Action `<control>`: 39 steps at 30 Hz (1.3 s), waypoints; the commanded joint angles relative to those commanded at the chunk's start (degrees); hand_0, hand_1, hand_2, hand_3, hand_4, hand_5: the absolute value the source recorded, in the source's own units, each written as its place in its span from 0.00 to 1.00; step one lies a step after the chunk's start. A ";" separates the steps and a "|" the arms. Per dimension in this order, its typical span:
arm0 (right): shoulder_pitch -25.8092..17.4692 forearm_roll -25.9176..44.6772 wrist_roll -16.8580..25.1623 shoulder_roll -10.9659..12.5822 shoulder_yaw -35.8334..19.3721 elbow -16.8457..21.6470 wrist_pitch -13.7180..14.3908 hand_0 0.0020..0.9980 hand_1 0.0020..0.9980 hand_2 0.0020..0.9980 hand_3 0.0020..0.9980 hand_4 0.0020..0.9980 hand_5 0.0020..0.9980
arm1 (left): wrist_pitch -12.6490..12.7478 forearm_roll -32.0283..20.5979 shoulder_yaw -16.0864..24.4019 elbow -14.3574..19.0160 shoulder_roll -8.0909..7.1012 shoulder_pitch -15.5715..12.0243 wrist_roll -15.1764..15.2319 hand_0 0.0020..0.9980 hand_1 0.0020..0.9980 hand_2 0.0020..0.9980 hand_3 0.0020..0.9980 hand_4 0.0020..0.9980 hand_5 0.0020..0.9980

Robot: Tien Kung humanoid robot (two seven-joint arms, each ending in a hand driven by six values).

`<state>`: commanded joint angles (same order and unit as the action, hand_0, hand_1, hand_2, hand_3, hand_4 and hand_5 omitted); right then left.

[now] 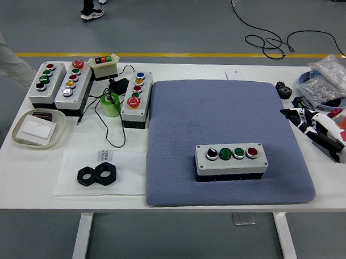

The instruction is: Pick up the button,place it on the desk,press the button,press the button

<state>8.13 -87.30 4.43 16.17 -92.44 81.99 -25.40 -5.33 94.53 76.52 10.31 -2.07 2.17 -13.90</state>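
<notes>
Grey button box (231,160) sits on the blue pad (230,109) toward the table's near edge (rigid, probably hefty: grip its long sides); right hand (309,124) at the right edge, loosely open, empty.

Right hand (315,126) low at right edge

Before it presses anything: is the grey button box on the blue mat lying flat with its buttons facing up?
Yes. The button box lies flat on the blue mat, its four buttons facing up in a row.
</notes>
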 joint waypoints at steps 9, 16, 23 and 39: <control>-0.80 -2.92 0.66 -2.18 -4.22 1.00 -0.62 0.94 0.89 0.87 0.82 0.69 0.85 | -0.12 -0.34 -0.70 0.00 0.41 -0.24 -0.11 0.75 0.91 0.96 0.82 0.56 1.00; -0.95 -4.44 0.97 -2.41 -4.90 0.38 -1.04 0.94 0.89 0.87 0.81 0.68 0.82 | -0.21 -0.75 -1.56 0.00 0.58 -0.22 0.02 0.75 0.91 0.96 0.82 0.56 1.00; -1.62 -5.07 1.21 -1.77 -5.68 0.54 -1.12 0.94 0.88 0.87 0.80 0.67 0.80 | -0.25 -0.23 -1.18 0.00 0.70 -0.24 -0.04 0.75 0.91 0.96 0.82 0.56 1.00; -2.52 -6.11 1.87 -1.43 -6.52 0.94 -1.74 0.94 0.88 0.85 0.78 0.67 0.74 | -0.36 -0.07 -1.21 0.00 0.68 -0.35 0.05 0.75 0.91 0.96 0.81 0.56 1.00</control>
<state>5.61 -93.41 6.30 14.74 -98.96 82.93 -27.14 -5.69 94.46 75.32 10.31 -1.39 1.82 -13.85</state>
